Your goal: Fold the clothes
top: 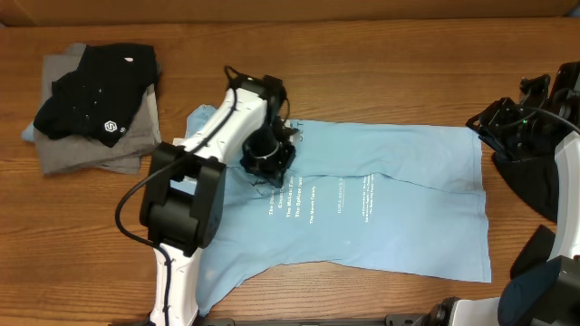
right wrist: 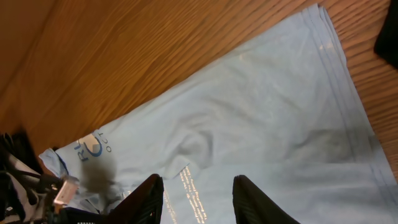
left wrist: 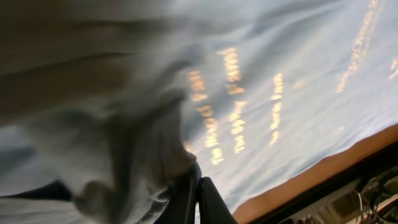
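The light blue T-shirt point(top: 390, 208) lies spread across the middle of the table, white lettering up. My left gripper point(top: 268, 156) is down on its left part, near the lettering. In the left wrist view its fingers point(left wrist: 198, 199) are pressed together, with a bunched ridge of the T-shirt point(left wrist: 298, 93) drawn up against the tips. My right gripper point(top: 485, 127) hovers by the shirt's right edge. The right wrist view shows that gripper point(right wrist: 198, 180) open with nothing between its fingers, above the T-shirt point(right wrist: 267, 112).
A black shirt point(top: 100, 95) lies on a grey one point(top: 91, 154) in a pile at the back left. The left arm point(top: 181, 199) reaches over the T-shirt's left sleeve. Bare wooden table point(top: 381, 63) runs behind the shirt.
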`<control>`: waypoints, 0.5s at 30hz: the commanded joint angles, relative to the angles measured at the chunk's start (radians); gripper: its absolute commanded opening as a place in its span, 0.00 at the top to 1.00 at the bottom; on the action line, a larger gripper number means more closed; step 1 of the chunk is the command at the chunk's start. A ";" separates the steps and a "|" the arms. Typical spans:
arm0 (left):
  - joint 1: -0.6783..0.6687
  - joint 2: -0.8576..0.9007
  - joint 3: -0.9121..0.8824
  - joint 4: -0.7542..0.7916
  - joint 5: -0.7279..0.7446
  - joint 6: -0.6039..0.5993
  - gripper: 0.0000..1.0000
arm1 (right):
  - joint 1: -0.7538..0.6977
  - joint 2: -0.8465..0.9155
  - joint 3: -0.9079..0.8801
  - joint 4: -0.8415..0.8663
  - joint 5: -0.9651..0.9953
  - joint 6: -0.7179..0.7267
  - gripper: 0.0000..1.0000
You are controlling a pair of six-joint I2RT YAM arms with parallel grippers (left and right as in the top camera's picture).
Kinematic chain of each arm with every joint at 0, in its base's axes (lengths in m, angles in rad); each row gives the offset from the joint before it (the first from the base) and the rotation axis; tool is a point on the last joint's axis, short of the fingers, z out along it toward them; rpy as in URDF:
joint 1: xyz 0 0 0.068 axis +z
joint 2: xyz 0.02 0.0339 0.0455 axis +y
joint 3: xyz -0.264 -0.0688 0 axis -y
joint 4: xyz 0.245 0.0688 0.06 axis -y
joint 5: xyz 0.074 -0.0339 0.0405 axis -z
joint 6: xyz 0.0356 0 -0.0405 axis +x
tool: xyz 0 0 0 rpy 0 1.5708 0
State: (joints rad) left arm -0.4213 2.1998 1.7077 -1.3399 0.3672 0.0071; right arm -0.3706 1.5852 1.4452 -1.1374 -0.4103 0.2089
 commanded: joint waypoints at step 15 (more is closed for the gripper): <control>0.066 -0.078 0.011 -0.114 -0.292 -0.169 0.57 | 0.005 0.001 -0.006 0.005 0.028 -0.004 0.60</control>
State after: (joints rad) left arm -0.4191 2.1941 1.7077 -1.4494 0.1818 -0.1253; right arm -0.3702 1.5852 1.4452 -1.1370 -0.3923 0.2085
